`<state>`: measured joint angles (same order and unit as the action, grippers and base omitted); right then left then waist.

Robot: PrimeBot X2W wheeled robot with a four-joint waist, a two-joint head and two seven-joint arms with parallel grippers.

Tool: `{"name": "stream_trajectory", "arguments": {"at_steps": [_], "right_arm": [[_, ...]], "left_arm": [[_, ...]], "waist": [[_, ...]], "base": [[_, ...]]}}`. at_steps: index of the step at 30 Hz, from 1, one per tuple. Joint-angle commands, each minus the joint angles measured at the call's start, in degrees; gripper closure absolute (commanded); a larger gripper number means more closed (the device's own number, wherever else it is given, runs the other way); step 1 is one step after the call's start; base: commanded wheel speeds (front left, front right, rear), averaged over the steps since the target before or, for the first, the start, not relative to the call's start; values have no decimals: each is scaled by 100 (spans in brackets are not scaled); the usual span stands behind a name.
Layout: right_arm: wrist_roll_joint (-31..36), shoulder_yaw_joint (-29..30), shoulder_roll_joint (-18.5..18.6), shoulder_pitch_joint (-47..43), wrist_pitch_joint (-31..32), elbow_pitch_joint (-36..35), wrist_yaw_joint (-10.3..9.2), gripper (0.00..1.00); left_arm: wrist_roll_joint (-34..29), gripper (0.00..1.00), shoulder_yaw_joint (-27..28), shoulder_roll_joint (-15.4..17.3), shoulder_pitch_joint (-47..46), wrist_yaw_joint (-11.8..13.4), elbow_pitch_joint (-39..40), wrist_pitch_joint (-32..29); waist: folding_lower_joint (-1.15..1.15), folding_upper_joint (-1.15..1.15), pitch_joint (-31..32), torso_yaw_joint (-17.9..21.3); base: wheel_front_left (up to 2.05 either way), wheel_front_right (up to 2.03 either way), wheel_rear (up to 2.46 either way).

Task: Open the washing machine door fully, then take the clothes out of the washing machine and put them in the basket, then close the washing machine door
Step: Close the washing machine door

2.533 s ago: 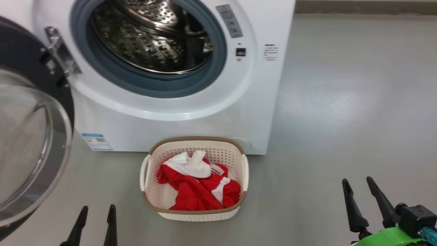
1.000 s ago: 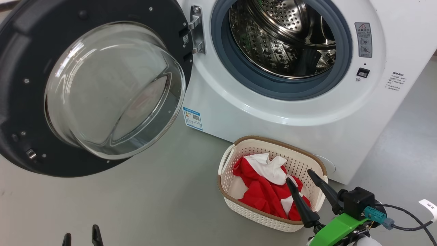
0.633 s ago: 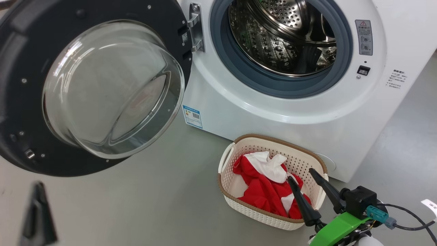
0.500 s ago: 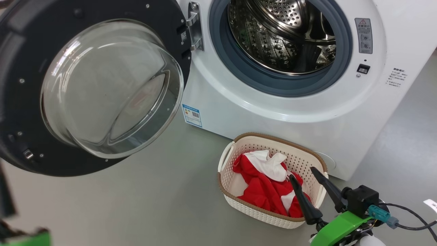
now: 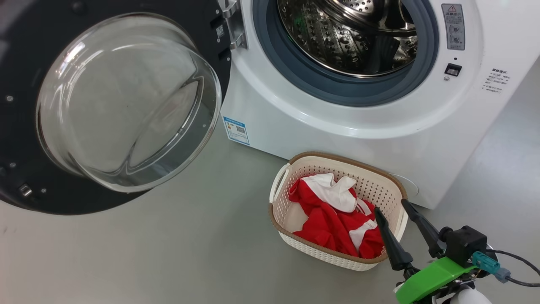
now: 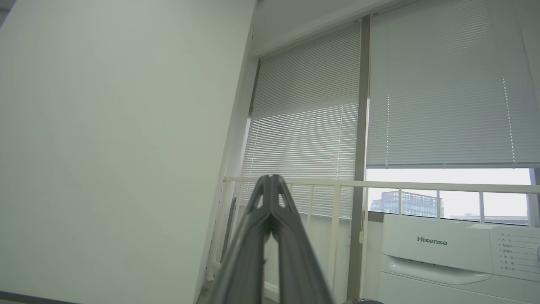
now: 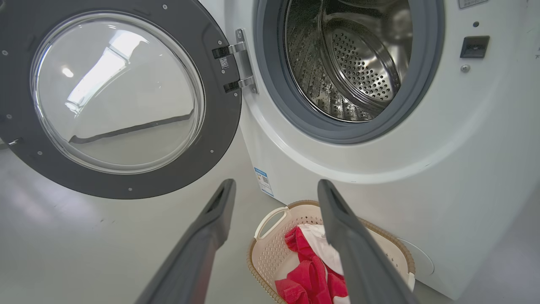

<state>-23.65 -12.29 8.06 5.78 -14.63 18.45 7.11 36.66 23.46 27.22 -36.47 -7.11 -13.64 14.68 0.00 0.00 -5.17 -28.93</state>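
The washing machine point(image 5: 320, 126) stands with its steel drum point(image 5: 350, 33) bare. Its door point(image 5: 105, 105) hangs wide open to the left, black rim and glass bowl facing me; the right wrist view shows the same door point(image 7: 118, 93) and drum point(image 7: 358, 63). The red and white clothes point(image 5: 337, 219) lie in the cream basket point(image 5: 291, 219) on the floor before the machine, also seen as clothes point(image 7: 312, 270) in the basket point(image 7: 270, 249). My right gripper point(image 5: 392, 204) hovers open at the basket's right rim, holding nothing. My left gripper point(image 6: 271, 179) is shut and empty, pointing up at a window.
Grey floor point(image 5: 168, 253) spreads left of the basket under the open door. A cable point(image 5: 519, 266) trails from my right wrist. The left wrist view shows a white wall point(image 6: 118, 147), window blinds point(image 6: 422, 93), a white railing point(image 6: 379, 183) and a white Hisense machine point(image 6: 455, 257).
My left gripper has shut and swung up out of the head view's lower left. The head camera shifted a little, sliding machine and basket. The right gripper stayed open by the basket.
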Motion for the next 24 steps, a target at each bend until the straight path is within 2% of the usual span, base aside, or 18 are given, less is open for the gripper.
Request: {"name": "stream_trajectory", "arguments": {"at_steps": [1,6,14,20,24], "right_arm": [[74,-70,-8,-19,-37,-163,37,0],[139,60,-19,-109,-37,-245,37,0],[222,102,36,-136,-37,-334,37,0],[281,84,123,-38,-37,-376,37,0],[313,116,176,24,-37,-405,37,0]], "left_arm": [[169,100,66,555,-309,-35,-205,-71],[995,100,-360,1074,-1106,-36,-1576,-609],[2116,100,-793,1435,-1873,-37,-3449,-2196],[2578,100,-963,1572,-2109,-37,-4046,-3071],[2815,100,-1103,1510,-2103,-37,-4170,-3558]], "waist": [[0,0,-36,4],[0,0,-125,8],[0,0,-360,119],[0,0,-653,184],[0,0,-837,180]], "base": [[0,0,0],[0,0,0],[0,0,0],[0,0,0],[0,0,0]]}}
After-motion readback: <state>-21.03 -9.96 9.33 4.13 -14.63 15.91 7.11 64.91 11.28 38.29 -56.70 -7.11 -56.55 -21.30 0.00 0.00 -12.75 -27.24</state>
